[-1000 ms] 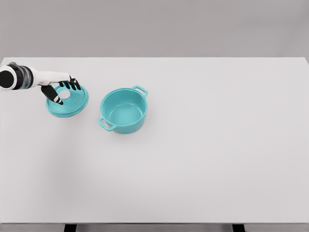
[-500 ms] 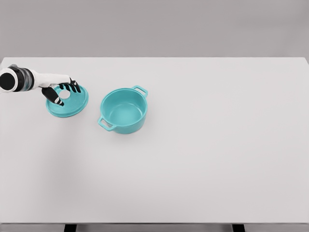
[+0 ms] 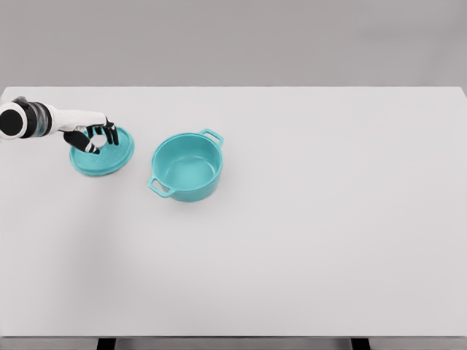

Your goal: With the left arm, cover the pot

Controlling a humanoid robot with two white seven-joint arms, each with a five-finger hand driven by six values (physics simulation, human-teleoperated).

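A teal pot [image 3: 187, 166] with two side handles stands open near the table's middle left. Its teal lid [image 3: 103, 153] lies flat on the table to the pot's left, apart from it. My left hand [image 3: 95, 137] comes in from the left edge and sits on top of the lid. Its dark fingers [image 3: 109, 132] and thumb are curled around the pale knob at the lid's centre, which is mostly hidden between them. The right arm does not show.
The white table [image 3: 314, 219] stretches wide to the right and front of the pot. Its back edge runs just behind the lid and the hand.
The fingers and thumb of my left hand have drawn in around the lid's knob, which showed plainly before. Lid and pot have not moved.
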